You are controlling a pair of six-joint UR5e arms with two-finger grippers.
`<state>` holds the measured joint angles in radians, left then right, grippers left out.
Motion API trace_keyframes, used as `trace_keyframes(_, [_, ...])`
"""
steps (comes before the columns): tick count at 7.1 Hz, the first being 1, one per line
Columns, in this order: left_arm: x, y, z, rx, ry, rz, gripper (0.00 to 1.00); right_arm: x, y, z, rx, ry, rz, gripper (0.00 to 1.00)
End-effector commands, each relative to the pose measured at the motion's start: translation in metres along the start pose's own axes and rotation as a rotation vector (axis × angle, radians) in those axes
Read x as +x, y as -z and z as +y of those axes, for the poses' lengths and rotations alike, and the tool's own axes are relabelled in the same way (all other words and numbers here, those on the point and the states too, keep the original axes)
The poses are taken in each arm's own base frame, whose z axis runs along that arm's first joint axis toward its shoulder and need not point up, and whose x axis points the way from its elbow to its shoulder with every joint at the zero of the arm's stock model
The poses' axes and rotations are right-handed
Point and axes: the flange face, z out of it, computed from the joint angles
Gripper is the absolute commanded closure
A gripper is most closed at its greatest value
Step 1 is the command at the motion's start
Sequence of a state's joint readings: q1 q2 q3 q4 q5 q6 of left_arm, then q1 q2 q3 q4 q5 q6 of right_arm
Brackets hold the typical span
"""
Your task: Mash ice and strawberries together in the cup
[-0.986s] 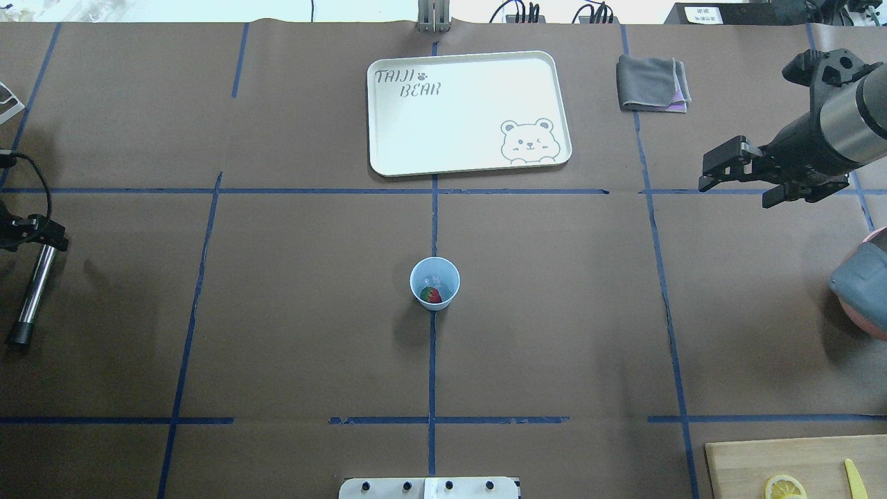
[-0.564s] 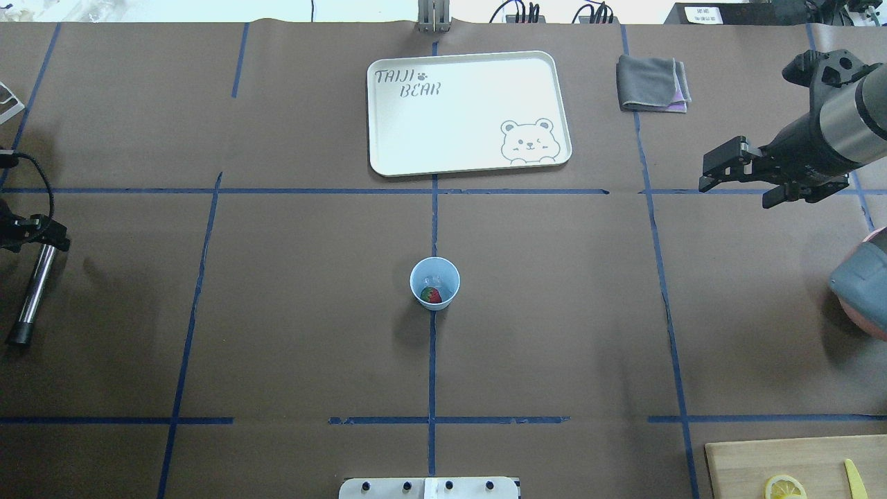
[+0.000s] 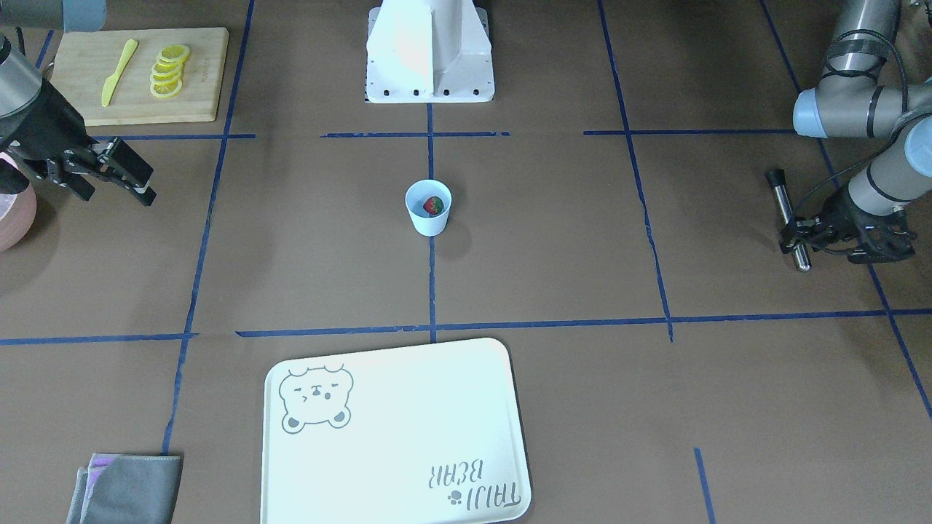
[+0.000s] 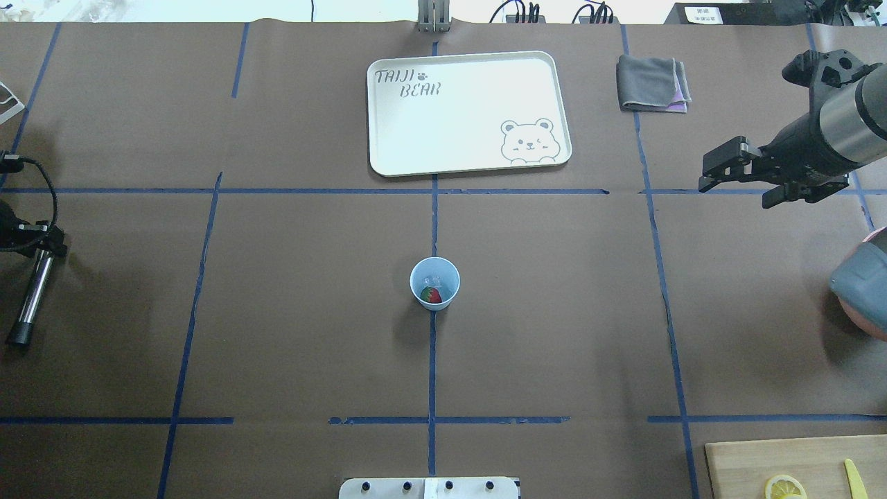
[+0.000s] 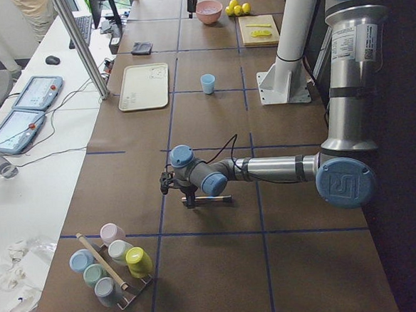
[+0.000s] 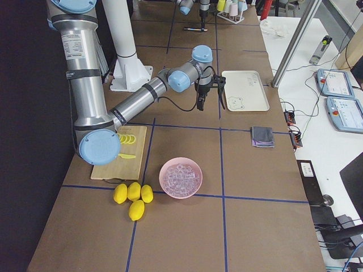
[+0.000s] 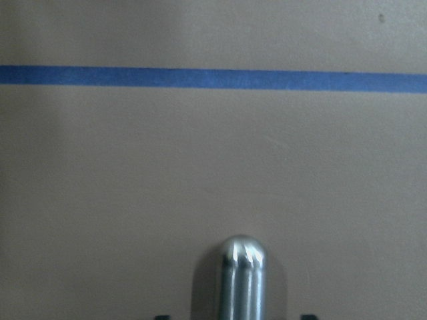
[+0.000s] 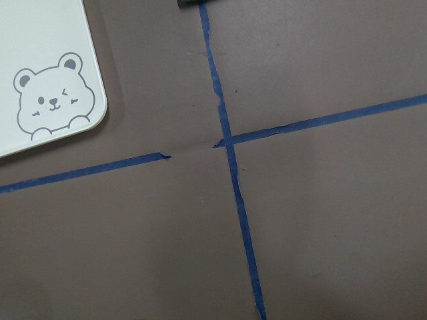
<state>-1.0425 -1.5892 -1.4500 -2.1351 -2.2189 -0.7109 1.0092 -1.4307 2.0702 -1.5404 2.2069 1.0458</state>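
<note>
The pale blue cup (image 4: 434, 283) stands upright at the table's middle, also in the front view (image 3: 428, 207). The red strawberry (image 4: 431, 295) lies inside it, with faint whitish ice lumps (image 4: 438, 277) beside it. My left gripper (image 4: 43, 244) is at the far left edge, low over the upper end of a metal rod (image 4: 31, 294) that lies on the table. Its jaws stand on either side of the rod, apart from it. The left wrist view shows the rod's rounded tip (image 7: 242, 267). My right gripper (image 4: 734, 193) is open and empty, raised at the far right.
A white bear tray (image 4: 471, 111) and a grey cloth (image 4: 651, 83) lie at the far side. A cutting board (image 3: 196, 94) with lemon slices (image 3: 167, 69) and a pink bowl (image 6: 180, 195) of ice sit on my right. A cup rack (image 5: 112, 266) stands beyond the left gripper.
My left gripper has stayed in place over the rod's upper end. The rod, the cup and the right arm have not moved.
</note>
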Motion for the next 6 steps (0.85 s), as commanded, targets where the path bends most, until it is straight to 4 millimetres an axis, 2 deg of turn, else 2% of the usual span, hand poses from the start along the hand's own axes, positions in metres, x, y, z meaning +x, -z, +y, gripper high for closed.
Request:
trace_keyframes(1, [0.001, -0.002, 0.000, -0.005, 0.000, 0.002, 0.64, 0.000, 0.001, 0.001, 0.000, 0.001, -0.002, 0.00])
trace_keyframes(2, [0.002, -0.002, -0.001, -0.005, -0.003, 0.003, 0.96, -0.002, 0.003, 0.001, 0.002, 0.003, -0.005, 0.00])
trace_keyframes(3, [0.008, -0.001, 0.001, -0.033, -0.004, 0.039, 1.00, -0.003, 0.006, 0.003, 0.004, 0.003, -0.006, 0.00])
trace_keyframes(4, [0.022, 0.008, 0.003, -0.055, -0.021, 0.100, 1.00, -0.003, 0.008, 0.004, 0.003, 0.003, -0.008, 0.00])
trace_keyframes(6, [0.103, 0.085, 0.005, 0.035, -0.160, 0.230, 1.00, -0.005, 0.016, 0.007, -0.002, 0.006, -0.025, 0.00])
